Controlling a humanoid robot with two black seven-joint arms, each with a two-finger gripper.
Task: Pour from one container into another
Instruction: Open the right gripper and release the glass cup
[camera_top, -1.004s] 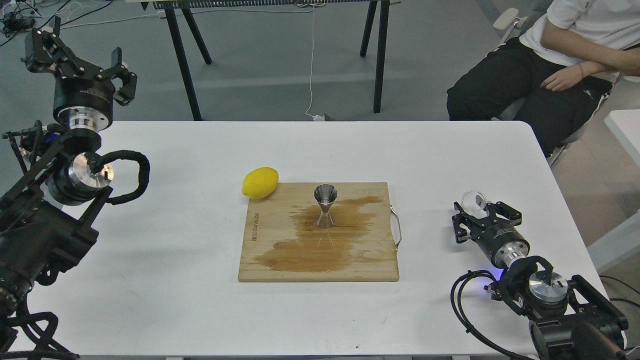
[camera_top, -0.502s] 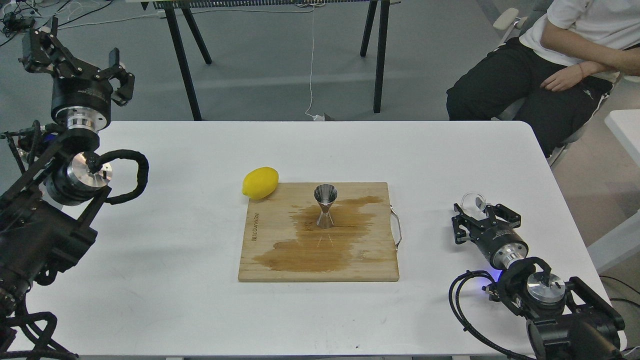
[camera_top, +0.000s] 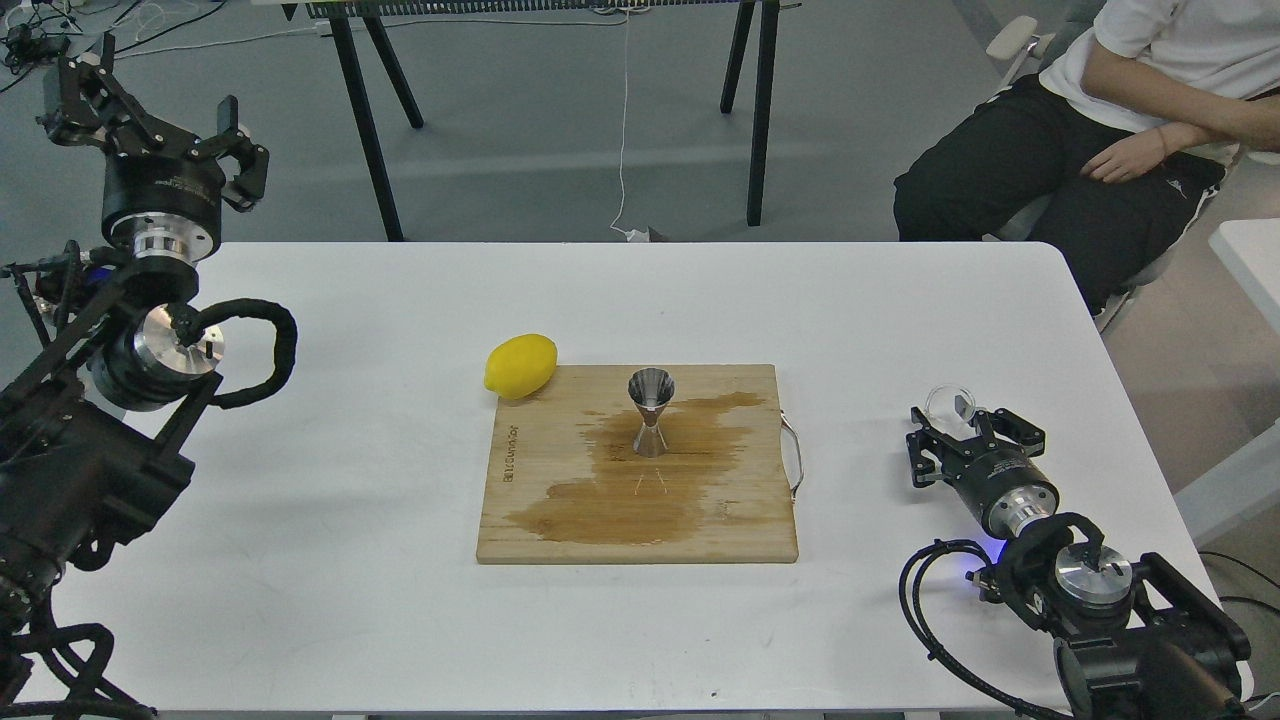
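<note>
Right gripper (camera_top: 962, 424), lower right of the frame, is sitting low over the table (camera_top: 330, 600) with the cup (camera_top: 947, 402) just at its fingertips. Cup is clear, so I cannot tell whether the fingers are clamping it, only touching it, or already letting go. Across the last 1 s the gripper is drifting very slightly down and right in frame, and the cup is staying put at the tips. No lift, no tilt.

Board (camera_top: 520, 520) in mid frame is carrying a wide wet brown stain. Jigger (camera_top: 651, 412) is standing upright in the middle of that stain, not moving across the 3 frames. Lemon (camera_top: 520, 365) is resting at the board's upper left corner, touching its edge or just beside it, also unchanged.

Left gripper (camera_top: 150, 125), upper left of the frame, is hanging high past the table's far edge with fingers spread apart, holding nothing. It is holding still.

Read: cup is well apart from the jigger, far right of the board. The stain suggests liquid is already spilled on the board. I judge this as either pre-pickup or cup set back down; the pictures are not deciding which. Person (camera_top: 1100, 130) is sitting at upper right, clear of the work area.
</note>
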